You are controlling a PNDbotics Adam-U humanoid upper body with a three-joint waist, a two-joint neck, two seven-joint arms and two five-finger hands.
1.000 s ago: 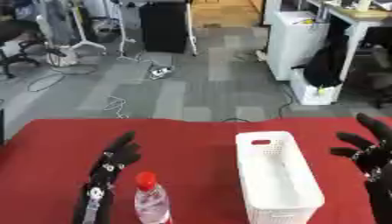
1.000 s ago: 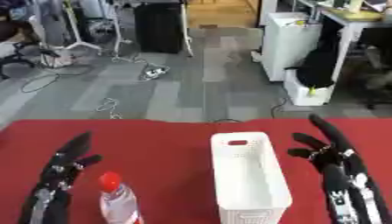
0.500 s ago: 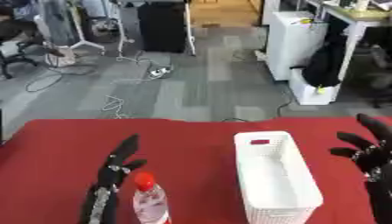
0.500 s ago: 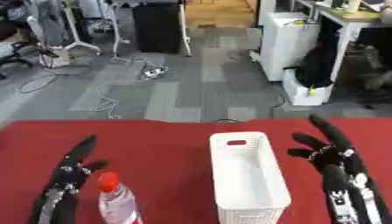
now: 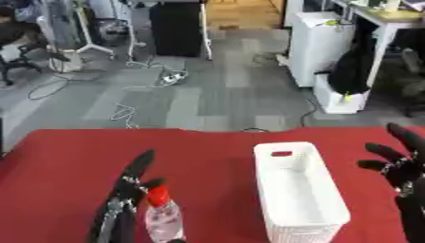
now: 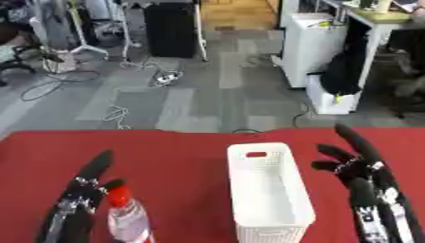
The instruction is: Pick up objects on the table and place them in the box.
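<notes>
**Left hand beside bottle, box sits mid-table**

Nearest the camera: the bottle [image 5: 163, 219] stands upright on the red table [image 5: 66, 161], at the front edge, left of centre. Clear plastic body, see-through, with a red cap on top. Its bottom runs out of view at the lower edge.

The left hand [image 5: 124, 204] is just beside the bottle on its left. Fingers straight and extended, pointing away from the robot; one angled toward the bottle's cap. Nothing is wrapped around the bottle. Can't tell if that finger touches the cap or only sits close to it.

The white box [image 6: 267, 192] is right of the bottle, apart from it, long axis running near to far. Rectangular plastic basket, perforated walls near the base, handle slot cut in the far end wall. The visible inside looks empty.

The right hand [image 6: 358, 173] is to the right of the box, near it but not touching. Fingers spread and straight, pointing away, holding nothing. Black forearm with silver bits runs down to the lower right corner.

Beyond the table: grey floor with loose cables [image 5: 124, 111] and a power strip, a black cabinet [image 5: 176, 28] at the back, a white cabinet [image 5: 319, 40] to the right with a black bag [image 5: 353, 71] leaning against it.
</notes>
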